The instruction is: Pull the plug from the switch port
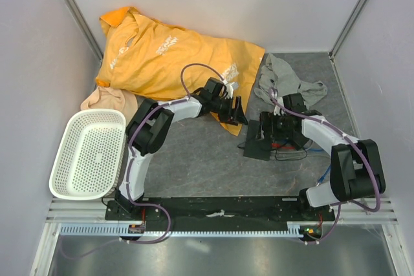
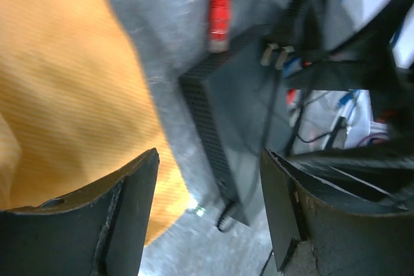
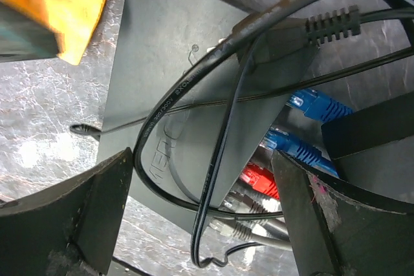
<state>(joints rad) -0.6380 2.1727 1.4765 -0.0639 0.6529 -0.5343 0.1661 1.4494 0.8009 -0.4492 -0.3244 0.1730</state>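
Left gripper is part open and right gripper gapes wide, both empty; the right hangs over the flat matte-black switch box, toward the table's right edge.

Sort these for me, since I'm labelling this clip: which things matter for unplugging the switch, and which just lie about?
For the job: black switch; blue plugs and red plug at its edge; right gripper, open over it.
Lying about: orange shirt; white basket; grey cloth; beige cloth.
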